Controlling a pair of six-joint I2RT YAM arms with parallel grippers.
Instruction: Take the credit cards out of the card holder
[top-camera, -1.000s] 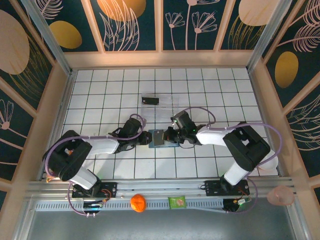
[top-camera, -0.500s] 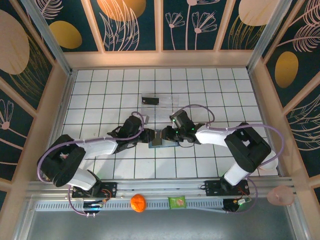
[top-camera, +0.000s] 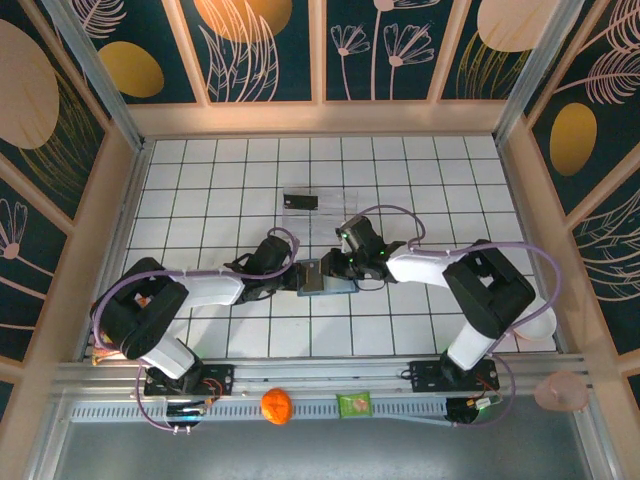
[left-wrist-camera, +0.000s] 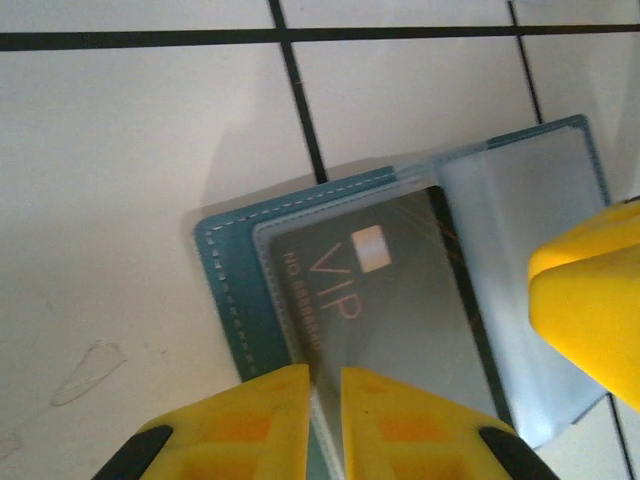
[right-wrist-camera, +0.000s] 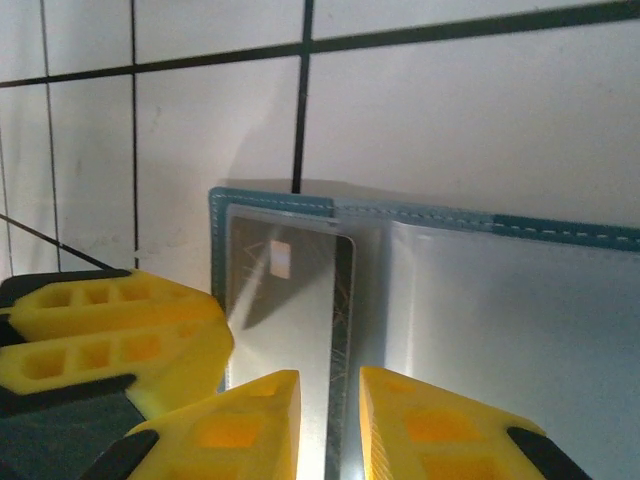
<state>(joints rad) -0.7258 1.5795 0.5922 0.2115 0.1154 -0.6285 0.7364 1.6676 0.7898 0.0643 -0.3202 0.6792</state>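
Observation:
The teal card holder lies open on the white tiles between my two arms. In the left wrist view its stitched teal edge frames a clear sleeve with a dark credit card marked VIP inside. My left gripper is closing on the holder's near edge, the sleeve rim not yet pinched in the thin slit. From the right, my right gripper stands slightly open, its jaws astride the card's dark side edge without visibly clamping it. Seen from above, the left gripper and right gripper nearly touch.
A clear plastic tray with a black card in it sits two tiles beyond the holder. An orange ball and a green packet rest on the front rail. Low walls ring the tiled floor.
Both grippers have shifted slightly at the holder. The left jaws narrowed onto its edge; the right jaws went from shut to slightly apart over the card's edge.

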